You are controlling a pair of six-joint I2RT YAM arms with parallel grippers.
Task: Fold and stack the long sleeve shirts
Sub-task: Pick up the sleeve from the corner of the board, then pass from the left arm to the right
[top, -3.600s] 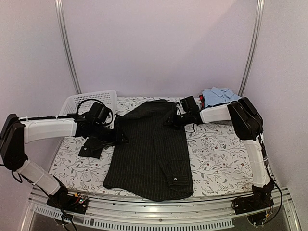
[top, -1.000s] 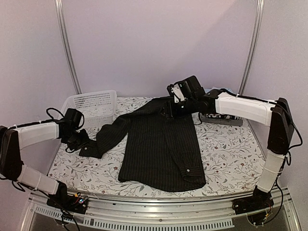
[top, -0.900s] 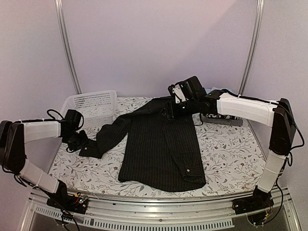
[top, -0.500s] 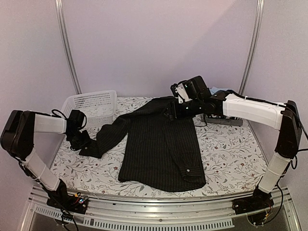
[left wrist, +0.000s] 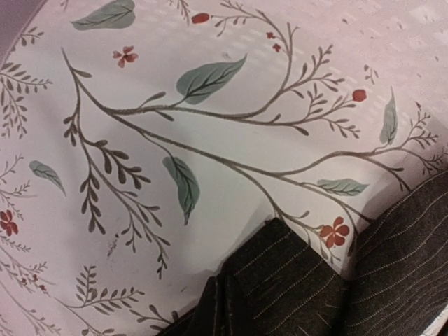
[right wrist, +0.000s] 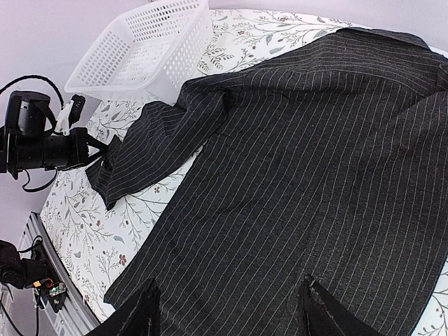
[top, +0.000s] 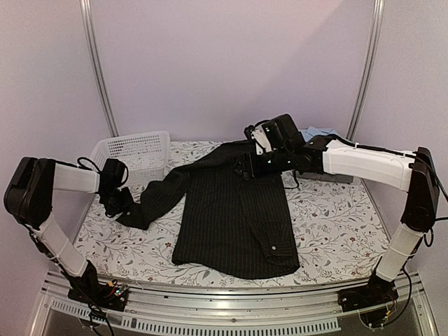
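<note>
The black pinstriped shirt [top: 234,210] lies flat on the flowered surface [top: 329,224], its collar to the far side and its hem near. Its left sleeve [top: 157,196] stretches out to the left, in front of the white mesh basket [top: 133,149].

The left pincer [right wrist: 96,150] sits at the end of that sleeve, fingers pressed together. From above, dark fingers and dark cloth run into one, so I cannot tell whether cloth is caught between them. The left wrist view shows its own closed fingers, the leaf-and-flower print and the cuff's [left wrist: 294,280] striped corner along its bottom edge.

The right pincer [top: 246,166] hovers over the collar end. Its own camera shows what the top view hides: two fingers [right wrist: 143,315] spread wide above the shirt's body, with nothing between them.

The light blue shirt [top: 318,131] shows only in the top view, at the far right behind the right arm.
</note>
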